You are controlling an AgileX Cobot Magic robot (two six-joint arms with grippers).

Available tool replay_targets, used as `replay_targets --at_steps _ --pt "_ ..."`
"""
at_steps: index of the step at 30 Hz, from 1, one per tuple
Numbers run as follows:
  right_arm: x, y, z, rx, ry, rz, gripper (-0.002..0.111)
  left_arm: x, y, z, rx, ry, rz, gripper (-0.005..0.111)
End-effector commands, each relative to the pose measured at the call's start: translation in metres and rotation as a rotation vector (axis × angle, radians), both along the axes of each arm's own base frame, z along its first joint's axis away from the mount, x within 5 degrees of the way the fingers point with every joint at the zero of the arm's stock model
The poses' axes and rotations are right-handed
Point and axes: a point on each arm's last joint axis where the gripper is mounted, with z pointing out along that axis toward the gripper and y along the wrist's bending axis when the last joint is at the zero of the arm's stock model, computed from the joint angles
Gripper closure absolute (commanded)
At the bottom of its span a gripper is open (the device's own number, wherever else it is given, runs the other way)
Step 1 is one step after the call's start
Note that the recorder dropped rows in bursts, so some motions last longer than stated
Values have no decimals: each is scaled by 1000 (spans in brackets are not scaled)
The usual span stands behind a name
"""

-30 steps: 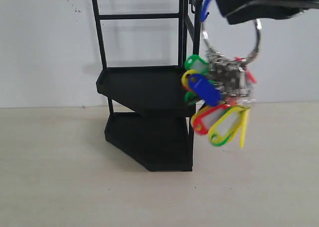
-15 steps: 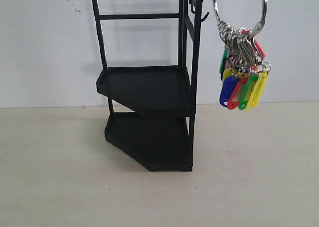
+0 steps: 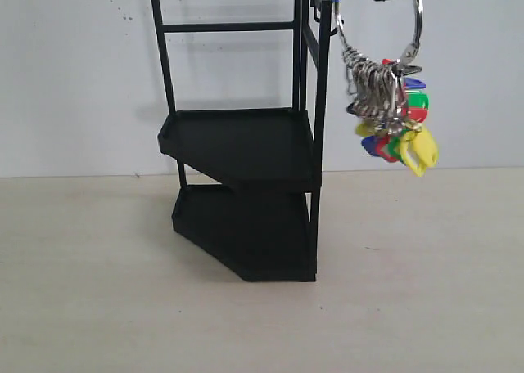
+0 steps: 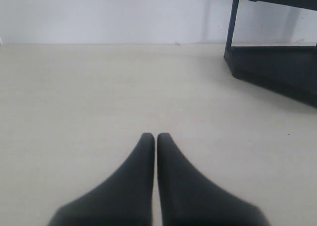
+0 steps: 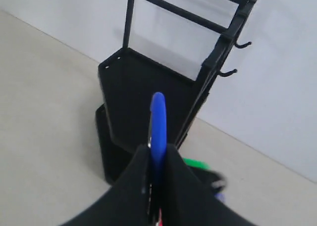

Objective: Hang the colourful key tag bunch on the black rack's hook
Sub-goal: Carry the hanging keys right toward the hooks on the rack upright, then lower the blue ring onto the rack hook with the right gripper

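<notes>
The black rack (image 3: 246, 136) stands on the table against the white wall, its small hooks (image 5: 229, 73) sticking out from the right post near the top. My right gripper (image 5: 157, 149) is shut on the blue sleeve (image 5: 158, 119) of the colourful key tag bunch (image 3: 395, 115). The silver ring (image 3: 417, 29) hangs from it just right of the rack's top hook (image 3: 334, 27), its tags dangling and swinging in the air. My left gripper (image 4: 156, 137) is shut on nothing, low over the bare table left of the rack (image 4: 277, 62).
A pale table (image 3: 98, 291) spreads in front of and beside the rack. A white wall (image 3: 74, 78) stands close behind it.
The right gripper has carried the bunch left, back toward the rack's top hook after swinging right. The tags have swung and bunched up. The left arm has not moved.
</notes>
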Motion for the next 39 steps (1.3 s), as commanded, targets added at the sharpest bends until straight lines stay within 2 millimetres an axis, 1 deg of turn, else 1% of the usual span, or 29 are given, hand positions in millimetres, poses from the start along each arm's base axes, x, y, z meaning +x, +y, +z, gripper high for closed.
replay_targets --at_steps 1,2,3,4,5,6,7,8,10,12,15,17,20,22,26,32,35,39 --pt "6 -12 14 115 -121 -158 109 0 0 2 -17 -17 6 102" --pt "4 -5 12 176 -76 -105 109 0 0 2 -17 -17 6 102" --pt "3 10 5 88 -48 56 109 0 0 2 -17 -17 6 102" --pt "4 12 3 18 -65 93 109 0 0 2 -17 -17 6 102" --pt "8 10 5 -40 -111 68 109 0 0 2 -17 -17 6 102" --pt "11 4 10 13 -149 -27 109 0 0 2 -17 -17 6 102" --pt "13 0 13 119 -151 -116 109 0 0 2 -17 -17 6 102" --pt "14 3 9 144 -116 -111 109 0 0 2 -17 -17 6 102" --pt "22 9 -3 13 -81 -102 109 0 0 2 -17 -17 6 102" --pt "32 10 -7 -34 -112 -165 109 0 0 2 -17 -17 6 102" --pt "40 14 -10 -80 -148 -192 109 0 0 2 -17 -17 6 102" --pt "48 13 -14 -139 -168 -263 109 0 0 2 -17 -17 6 102" --pt "61 9 -20 -172 -174 -331 109 0 0 2 -17 -17 6 102" --pt "73 7 -26 -165 -166 -338 109 0 0 2 -17 -17 6 102" --pt "100 -5 -37 -111 -134 -332 109 0 0 2 -17 -17 6 102" --pt "134 -19 -55 -67 -99 -264 109 0 0 2 -17 -17 6 102" --pt "146 -23 -64 -69 -87 -260 109 0 0 2 -17 -17 6 102" --pt "158 -19 -75 -94 -83 -242 109 0 0 2 -17 -17 6 102"
